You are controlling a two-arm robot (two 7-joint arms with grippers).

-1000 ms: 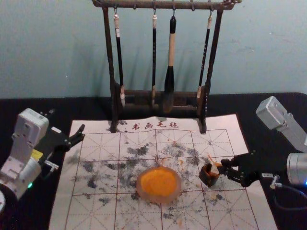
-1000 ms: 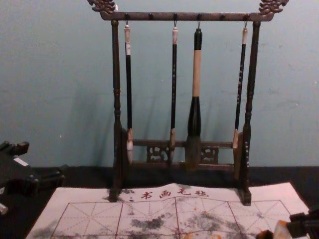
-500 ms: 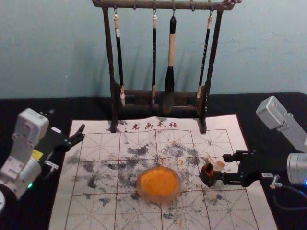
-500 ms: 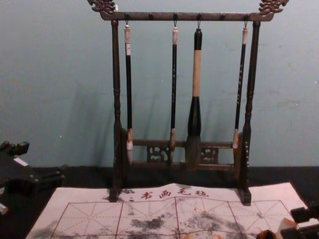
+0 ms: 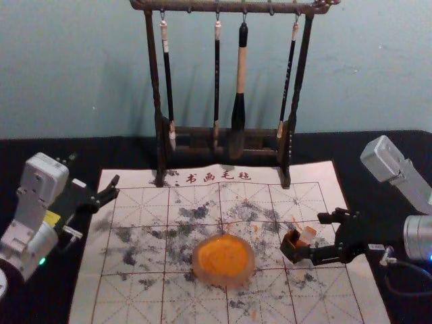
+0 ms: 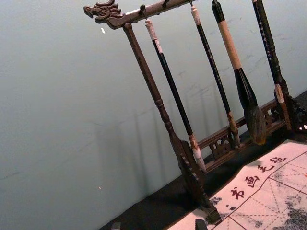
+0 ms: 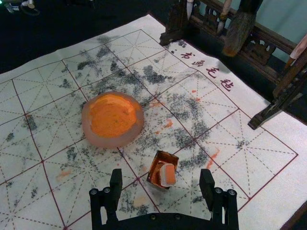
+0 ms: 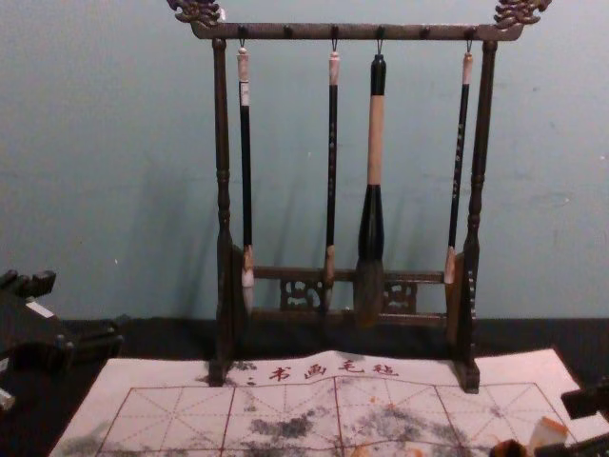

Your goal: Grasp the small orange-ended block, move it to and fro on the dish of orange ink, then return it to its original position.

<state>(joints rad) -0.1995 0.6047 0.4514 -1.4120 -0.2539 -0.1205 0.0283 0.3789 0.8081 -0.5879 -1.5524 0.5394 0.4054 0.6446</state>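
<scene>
small orange-ended block (image 7: pixel 168 175) in dark square box (image 7: pixel 164 156). likely released: withdraw black right gripper (image 7: pixel 160 176), fingers apart, straight back. leave black left gripper (image 5: pixel 116 187) over gridded white mat (image 5: pixel 88 277).

I see orange ink (image 5: pixel 223 256) and an orange-and-white block (image 7: pixel 168 175). Mat (image 5: pixel 128 297): white, dark-red grid, grey blotches.

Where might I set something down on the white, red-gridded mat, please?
Between the dark wooden brush rack and the round dish of orange ink, and from that dish to the left edge of the mat. It looks crowded to the dish's right: the small orange-ended block in its dark box, with the open right gripper.
</scene>
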